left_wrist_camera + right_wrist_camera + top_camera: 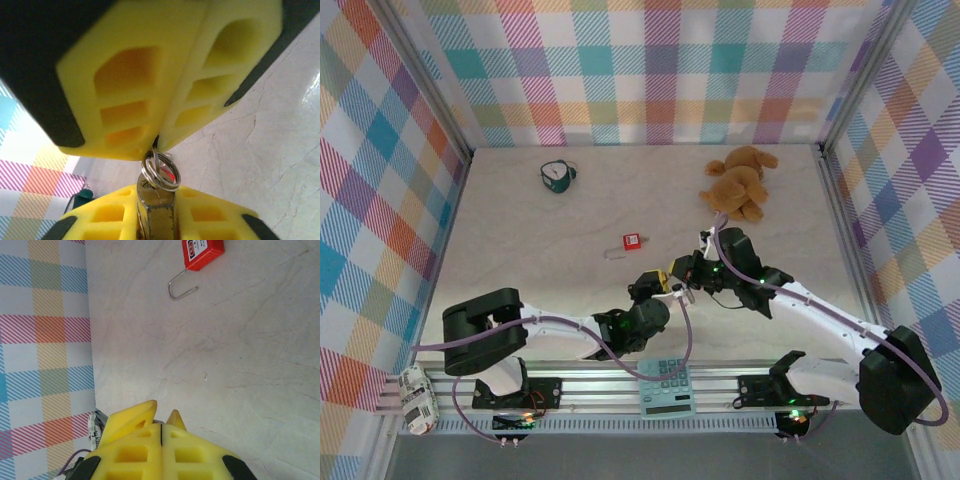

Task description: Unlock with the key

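**Item 1: key** point(154, 145). Thin dark sliver seen edge-on, mostly hidden, above the middle of the counter point(540, 260). It sits at the very tips of the right tool point(159, 139), where the two yellow pads meet. Split rings point(160, 171) hang just below the pinch and touch the top of the brass padlock point(156, 216).

**Item 2: right tool.** Narrow, with the pads pressed together on the key's upper end.

**Item 3: left tool** point(162, 422). Slightly open, with the brass padlock between its yellow pads, directly beneath the right tool and tip to tip with it.

**Item 4: red padlock** point(202, 252). Lies flat on the counter with its shackle swung open, apart from both tools and on their far side.

**Item 5: sundries.** Plush bear point(740, 180) at the far right of the counter. Calculator point(666, 388) on the near rail between the arm bases.
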